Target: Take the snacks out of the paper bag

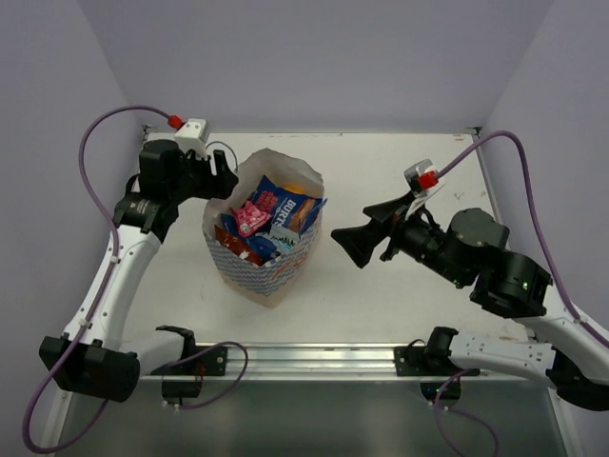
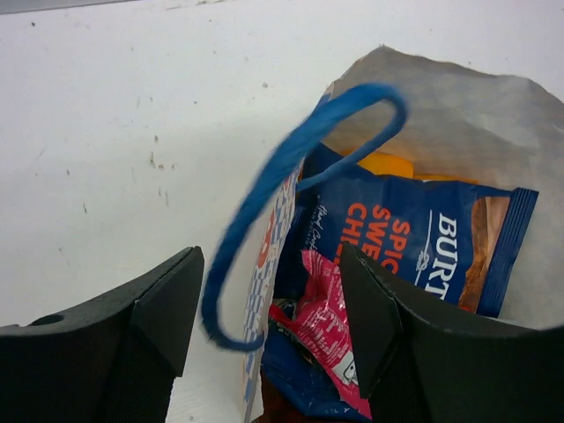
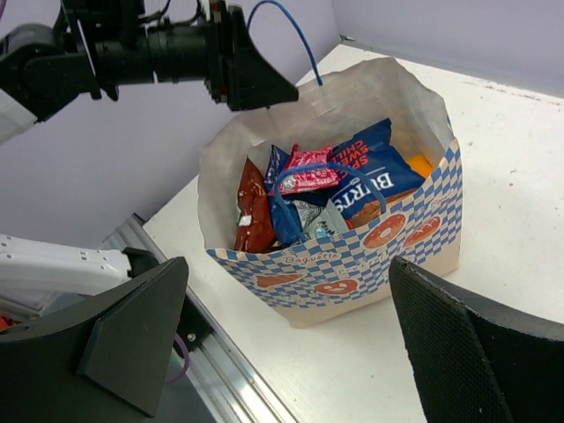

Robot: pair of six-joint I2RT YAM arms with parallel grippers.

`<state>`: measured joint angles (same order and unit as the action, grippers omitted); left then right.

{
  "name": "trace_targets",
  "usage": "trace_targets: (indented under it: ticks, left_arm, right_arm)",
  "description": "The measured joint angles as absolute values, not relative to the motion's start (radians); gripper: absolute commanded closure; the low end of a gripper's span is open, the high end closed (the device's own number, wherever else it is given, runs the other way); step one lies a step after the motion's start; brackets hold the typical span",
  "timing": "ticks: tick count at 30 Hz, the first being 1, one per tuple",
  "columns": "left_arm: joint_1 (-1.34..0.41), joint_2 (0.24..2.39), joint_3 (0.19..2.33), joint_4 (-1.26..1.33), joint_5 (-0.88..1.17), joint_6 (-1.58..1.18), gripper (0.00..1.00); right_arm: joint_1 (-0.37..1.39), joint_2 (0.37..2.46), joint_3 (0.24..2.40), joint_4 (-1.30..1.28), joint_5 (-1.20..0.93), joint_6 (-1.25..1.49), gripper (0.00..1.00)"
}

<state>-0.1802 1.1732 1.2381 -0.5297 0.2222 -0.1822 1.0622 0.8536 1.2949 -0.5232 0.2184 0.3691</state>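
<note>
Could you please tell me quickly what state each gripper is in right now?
Left gripper: open, blue cord handle between its fingers, ungripped.
Right gripper: open, holding nothing.

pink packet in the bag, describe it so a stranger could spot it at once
Start at the white paper bag with the blue checkered band, standing open on the table. Near the top of the pile inside, the pink packet sits right beside the big dark blue packet with white lettering. It is the only bright pink thing there and much smaller than that neighbour.
</note>
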Motion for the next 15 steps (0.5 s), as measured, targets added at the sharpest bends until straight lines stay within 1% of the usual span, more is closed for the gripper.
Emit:
trace_targets:
  ticks: [3, 6, 10, 15]
  left_arm:
    - [-0.18, 1.094, 1.164, -0.509, 0.214, -0.165, 0.3]
    - [-0.18, 1.028, 1.106, -0.485, 0.213, -0.153, 0.34]
    - [-0.18, 1.013, 1.047, -0.434, 0.213, -0.136, 0.44]
    - [-0.179, 1.024, 0.979, -0.393, 0.218, -0.118, 0.53]
  right_arm:
    - [1.062, 0.834, 1.295, -0.524, 0.212, 0.354, 0.01]
    - [1.062, 0.823, 1.295, -0.524, 0.203, 0.338, 0.01]
    - [1.062, 0.818, 1.293, -0.527, 0.189, 0.321, 0.01]
    - [1.062, 0.815, 1.277, -0.534, 0.181, 0.309, 0.01]
